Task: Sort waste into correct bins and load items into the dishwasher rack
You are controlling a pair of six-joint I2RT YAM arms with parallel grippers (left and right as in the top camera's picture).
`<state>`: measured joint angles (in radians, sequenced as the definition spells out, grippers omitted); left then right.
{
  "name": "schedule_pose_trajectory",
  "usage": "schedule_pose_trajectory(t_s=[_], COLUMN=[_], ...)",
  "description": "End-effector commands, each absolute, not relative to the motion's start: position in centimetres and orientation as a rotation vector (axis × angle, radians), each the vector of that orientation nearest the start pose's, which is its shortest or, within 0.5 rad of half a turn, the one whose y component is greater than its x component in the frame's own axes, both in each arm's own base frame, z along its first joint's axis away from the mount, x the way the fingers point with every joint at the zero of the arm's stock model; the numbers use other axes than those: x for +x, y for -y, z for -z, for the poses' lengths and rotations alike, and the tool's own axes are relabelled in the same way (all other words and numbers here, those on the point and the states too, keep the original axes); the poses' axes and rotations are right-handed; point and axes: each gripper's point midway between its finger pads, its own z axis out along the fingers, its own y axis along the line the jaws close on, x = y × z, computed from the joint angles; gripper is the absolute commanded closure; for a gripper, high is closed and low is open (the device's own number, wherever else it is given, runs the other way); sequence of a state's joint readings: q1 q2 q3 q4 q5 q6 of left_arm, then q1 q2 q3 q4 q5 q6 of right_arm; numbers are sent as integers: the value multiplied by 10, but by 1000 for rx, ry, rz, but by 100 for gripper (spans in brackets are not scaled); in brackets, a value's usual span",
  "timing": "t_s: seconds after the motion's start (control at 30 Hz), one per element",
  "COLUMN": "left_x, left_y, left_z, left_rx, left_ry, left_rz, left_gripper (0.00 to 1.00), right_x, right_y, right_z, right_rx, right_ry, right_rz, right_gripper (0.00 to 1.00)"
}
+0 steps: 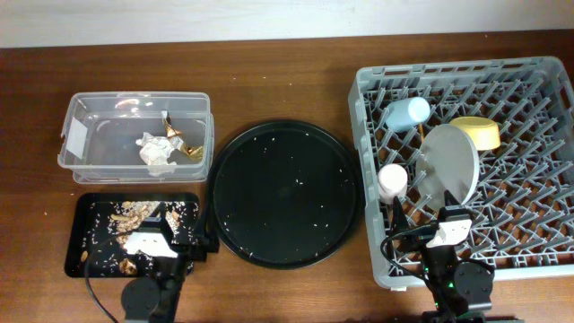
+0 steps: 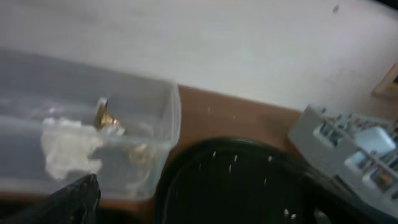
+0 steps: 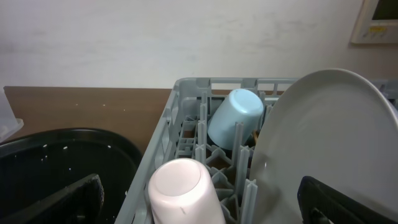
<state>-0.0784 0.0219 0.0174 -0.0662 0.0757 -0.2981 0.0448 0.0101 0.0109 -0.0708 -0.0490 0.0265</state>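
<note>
The clear tub [image 1: 90,135] holds the white napkin [image 1: 156,151] and the gold-brown wrapper [image 1: 186,144]; both show in the left wrist view [image 2: 68,146]. The shallow black tray [image 1: 90,220] holds food scraps [image 1: 134,213]. The grey rack [image 1: 538,233] holds the light-blue cup [image 1: 405,112], pink cup [image 1: 392,180], yellow bowl [image 1: 477,132] and the pale plate [image 1: 450,163] on edge. I cannot make out the chopsticks. My left gripper [image 1: 152,235] is open and empty above the black tray. My right gripper [image 1: 451,222] is open and empty at the rack's front, just short of the pink cup [image 3: 183,190].
A large round black tray [image 1: 287,193] with small rice-like crumbs lies between the bins and the rack. Bare brown table runs along the back, in front of a white wall.
</note>
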Motion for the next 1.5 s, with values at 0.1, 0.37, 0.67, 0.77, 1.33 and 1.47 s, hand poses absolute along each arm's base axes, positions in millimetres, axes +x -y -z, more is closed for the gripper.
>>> schedule_pose_trajectory(t_s=[0.1, 0.37, 0.67, 0.77, 1.33, 1.47], left_x=[246, 246, 246, 246, 246, 246], left_y=[9, 8, 8, 8, 8, 8], left_z=[-157, -157, -158, -158, -158, -158], left_rx=[-176, -15, -15, -15, -15, -15], left_ry=[-1641, -1647, -1645, -1645, -1645, -1645], left_rz=[244, 87, 87, 87, 87, 87], left_gripper=[0, 0, 0, 0, 0, 0], right_x=[245, 245, 245, 245, 245, 245], right_y=[-19, -19, -19, -19, -19, -19], right_z=[-157, -157, -157, -157, -157, -157], right_rx=[-42, -42, -42, -42, -42, -42], right_ry=[-1645, -1645, -1645, -1645, -1645, -1645], right_rz=[-97, -97, -97, -97, -97, -97], right_gripper=[2, 2, 2, 2, 2, 2])
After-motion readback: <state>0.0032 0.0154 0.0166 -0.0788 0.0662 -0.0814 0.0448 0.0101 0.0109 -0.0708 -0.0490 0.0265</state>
